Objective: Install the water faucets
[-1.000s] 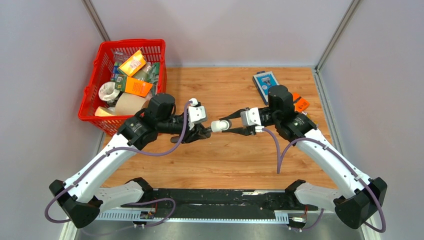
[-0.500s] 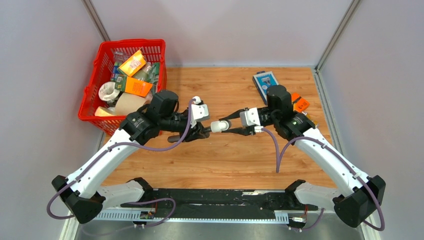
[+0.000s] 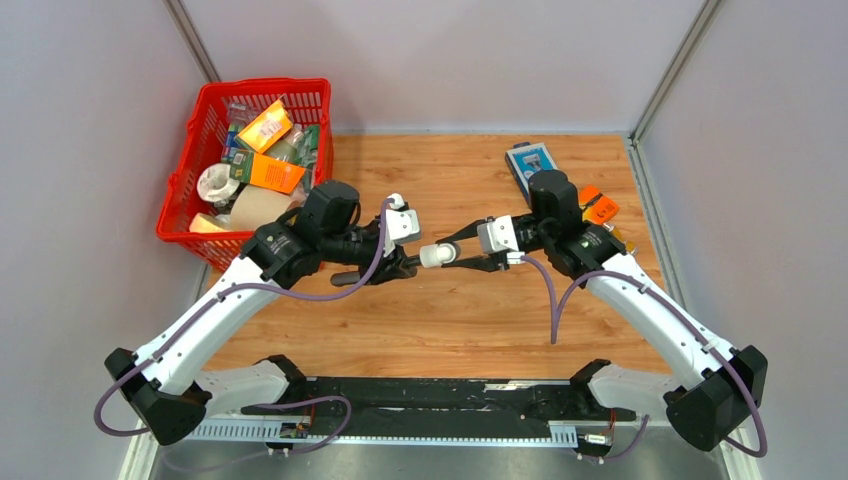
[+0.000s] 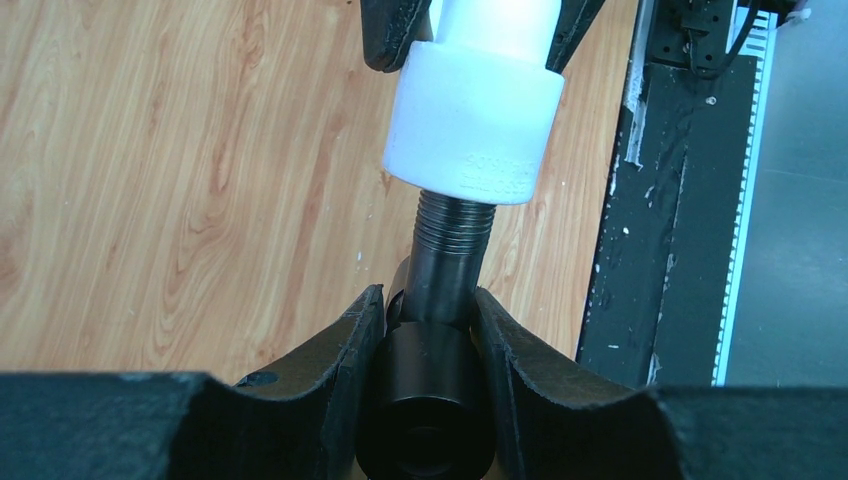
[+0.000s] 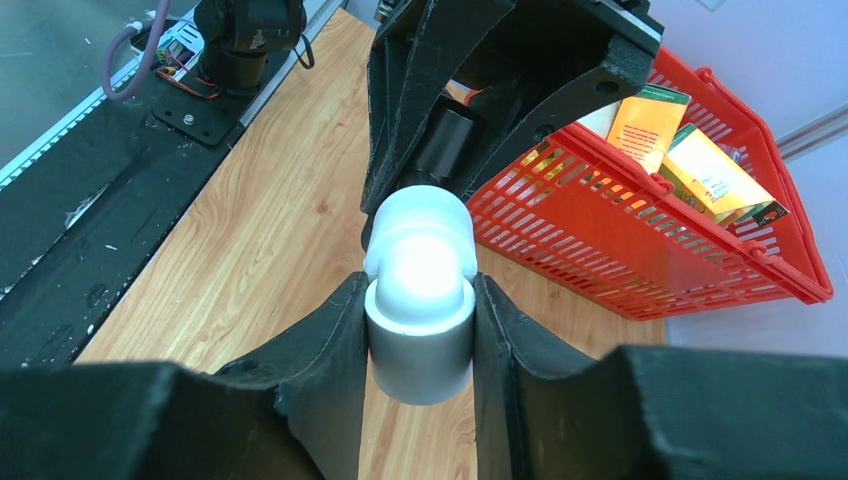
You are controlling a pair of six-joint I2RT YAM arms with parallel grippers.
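Note:
My left gripper is shut on the dark metal faucet, held above the table's middle. In the left wrist view my gripper clamps the faucet, whose threaded end enters the white elbow fitting. My right gripper is shut on the white elbow fitting, meeting the faucet tip. In the right wrist view my gripper clamps the fitting, with the faucet behind it.
A red basket full of boxes and packets stands at the back left, also in the right wrist view. A blue box and orange items lie at the back right. A black rail runs along the near edge.
Both grippers have barely moved, still joined at faucet and fitting. The left wrist has hardly turned, and the faucet rod still points lower left.

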